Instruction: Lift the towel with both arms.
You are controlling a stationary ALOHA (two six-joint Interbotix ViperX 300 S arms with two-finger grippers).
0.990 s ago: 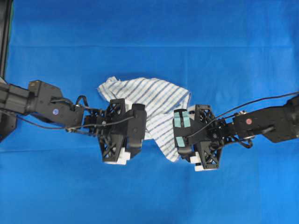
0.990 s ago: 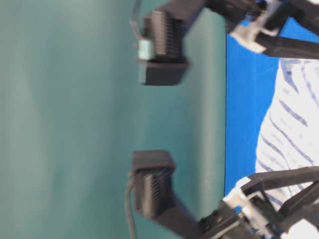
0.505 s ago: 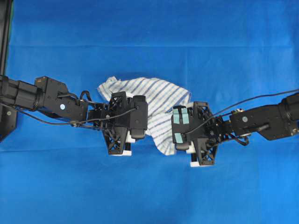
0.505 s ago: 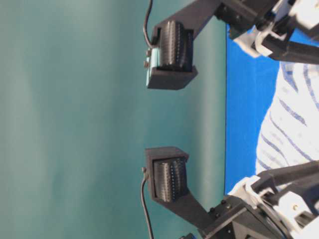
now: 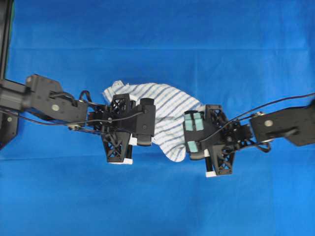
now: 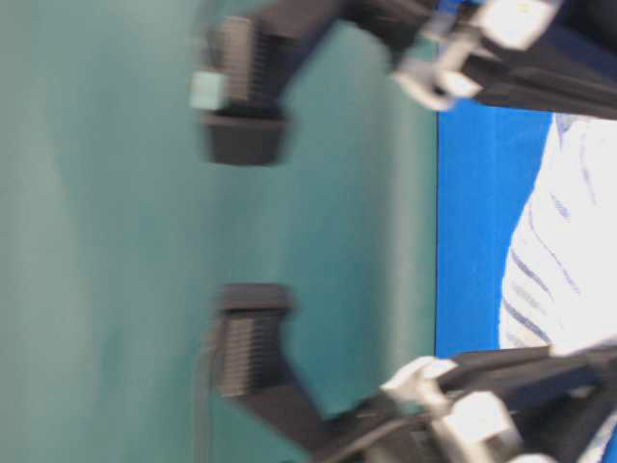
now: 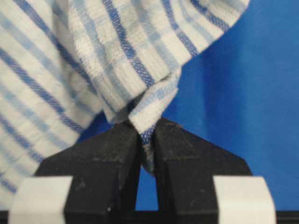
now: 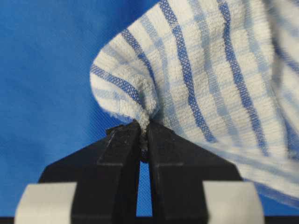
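Over the blue table cloth (image 5: 157,196), left claw (image 7: 146,133) clamped on towel (image 5: 170,110) fold, right claw (image 8: 142,133) likewise.

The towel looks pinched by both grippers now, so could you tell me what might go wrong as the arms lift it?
1. The left gripper pinches only a thin fold of the towel, near the fingertips; it could slip out under load.
2. The right gripper likewise holds just a small bunched edge, so one side might drop.
3. The grips sit on opposite sides of the towel, above the blue table cloth; most of the fabric will probably hang unevenly.
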